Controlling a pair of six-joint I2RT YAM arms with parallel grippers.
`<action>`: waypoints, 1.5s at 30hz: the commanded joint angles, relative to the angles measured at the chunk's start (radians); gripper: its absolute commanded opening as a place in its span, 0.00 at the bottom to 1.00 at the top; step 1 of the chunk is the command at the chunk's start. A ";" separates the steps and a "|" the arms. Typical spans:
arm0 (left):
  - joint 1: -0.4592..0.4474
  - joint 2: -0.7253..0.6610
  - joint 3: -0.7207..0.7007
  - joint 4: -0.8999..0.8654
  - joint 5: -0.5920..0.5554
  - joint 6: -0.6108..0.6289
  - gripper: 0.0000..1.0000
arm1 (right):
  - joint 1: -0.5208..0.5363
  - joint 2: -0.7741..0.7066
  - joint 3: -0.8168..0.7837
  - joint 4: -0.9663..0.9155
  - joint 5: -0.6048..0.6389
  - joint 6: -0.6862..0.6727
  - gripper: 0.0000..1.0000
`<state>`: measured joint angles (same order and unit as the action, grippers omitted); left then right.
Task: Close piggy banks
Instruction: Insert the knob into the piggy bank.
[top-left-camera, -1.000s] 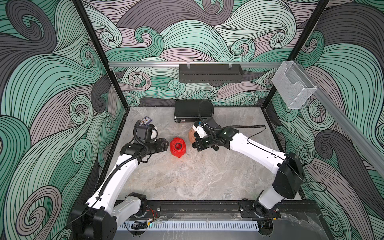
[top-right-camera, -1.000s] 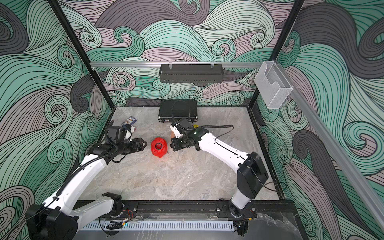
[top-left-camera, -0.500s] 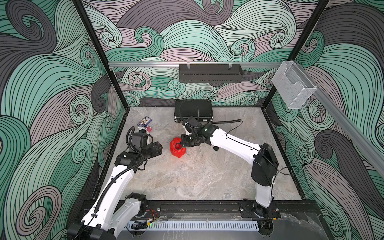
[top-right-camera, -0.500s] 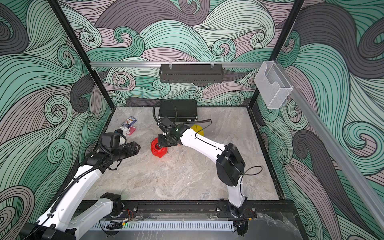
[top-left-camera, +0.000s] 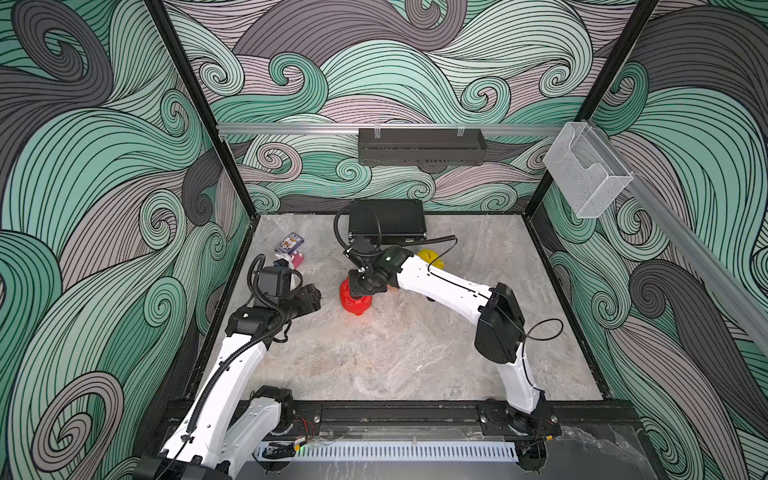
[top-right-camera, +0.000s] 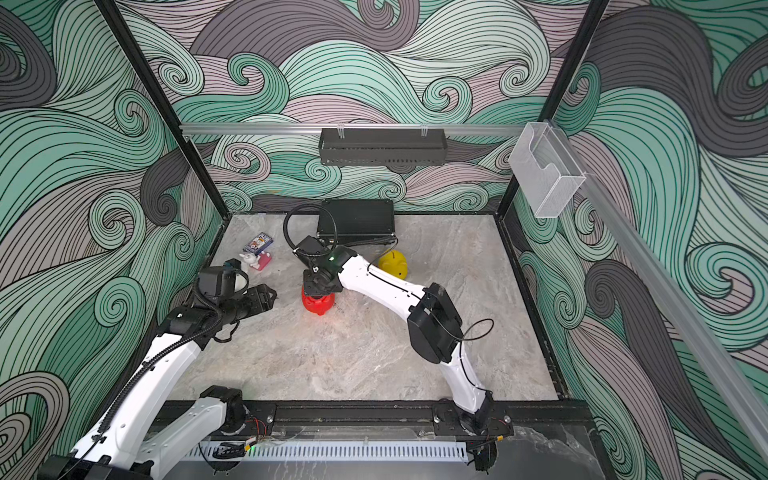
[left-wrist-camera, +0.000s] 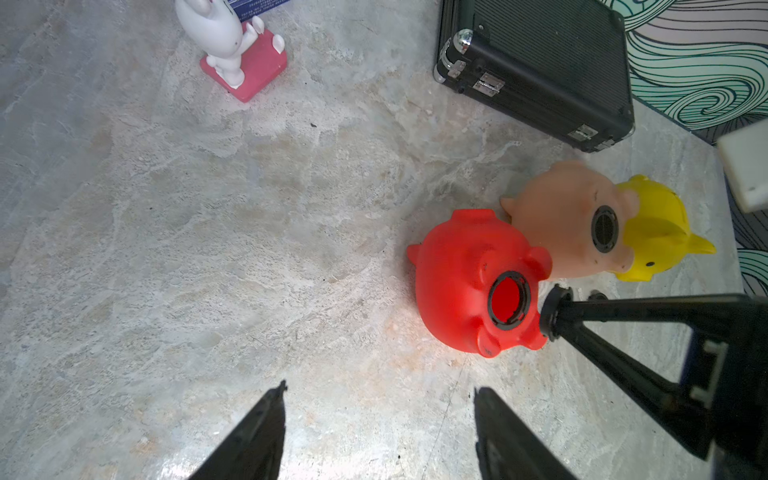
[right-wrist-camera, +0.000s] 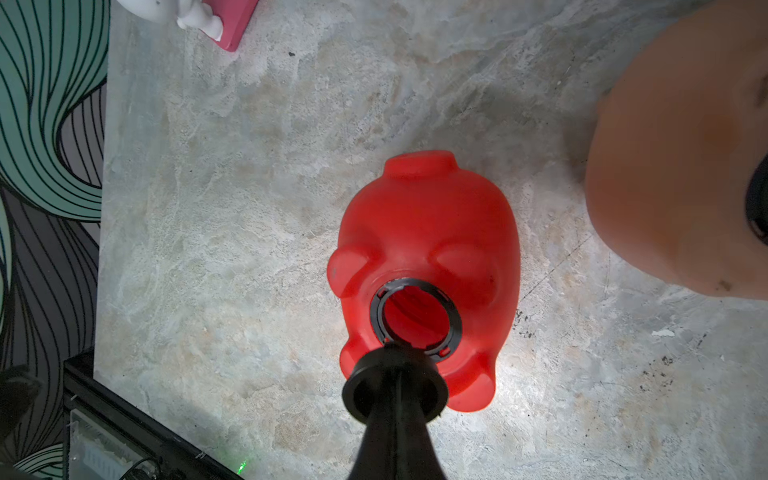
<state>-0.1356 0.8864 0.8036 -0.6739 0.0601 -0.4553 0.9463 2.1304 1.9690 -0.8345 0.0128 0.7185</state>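
Out on the middle of the table (left-wrist-camera: 208, 249), the red pig (right-wrist-camera: 428, 232) lies belly-up with its hole (right-wrist-camera: 415, 316) open. The right fingers (right-wrist-camera: 395, 449) are pinched shut on a black plug (right-wrist-camera: 395, 390) right at the hole's rim, not over it yet. I'd guess a short shift across, then a push. The left fingers (left-wrist-camera: 257, 432) are spread, empty and farther off. The peach pig (left-wrist-camera: 569, 216) and yellow pig (left-wrist-camera: 656, 224) sit just beside.

Piggy banks (left-wrist-camera: 557, 216) clustered before case (left-wrist-camera: 540, 54)
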 joint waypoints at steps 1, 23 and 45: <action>0.010 -0.011 0.020 -0.021 -0.002 0.011 0.71 | 0.009 0.029 0.038 -0.053 0.040 0.013 0.00; 0.016 -0.011 0.014 -0.024 0.001 0.011 0.71 | 0.014 0.120 0.114 -0.078 0.059 0.018 0.00; 0.017 -0.005 0.011 -0.026 0.009 0.009 0.71 | 0.020 0.167 0.148 -0.132 0.098 0.013 0.00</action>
<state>-0.1246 0.8864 0.8036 -0.6804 0.0635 -0.4549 0.9611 2.2723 2.0968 -0.9329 0.0841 0.7338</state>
